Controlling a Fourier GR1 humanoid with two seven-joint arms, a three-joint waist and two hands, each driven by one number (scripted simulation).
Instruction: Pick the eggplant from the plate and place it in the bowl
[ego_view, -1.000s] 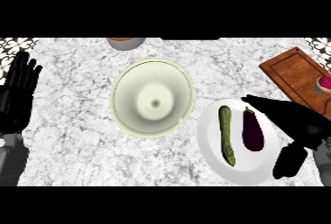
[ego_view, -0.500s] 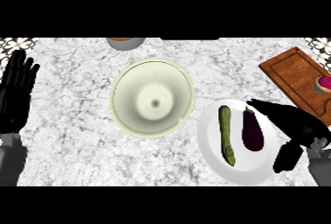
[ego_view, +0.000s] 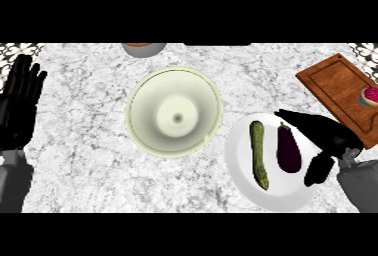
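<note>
A dark purple eggplant (ego_view: 288, 150) lies lengthwise on the white plate (ego_view: 284, 195) at the lower right, beside a long green cucumber (ego_view: 259, 155). The pale cream bowl (ego_view: 176, 112) stands in the middle of the counter, left of the plate. My right hand (ego_view: 328, 135) hovers over the plate's right side, fingers relaxed and spread just right of the eggplant, thumb pointing down; it holds nothing. At the left edge my left hand (ego_view: 21, 102) rests open with fingers up.
A wooden cutting board (ego_view: 336, 85) lies at the upper right with a pink-topped item (ego_view: 370, 96) at the edge. A brownish cup (ego_view: 143, 48) shows partly at the top. The counter is grey-white marble.
My right hand has shifted slightly left and down, closer over the eggplant. The left hand, bowl and plate have stayed in place.
</note>
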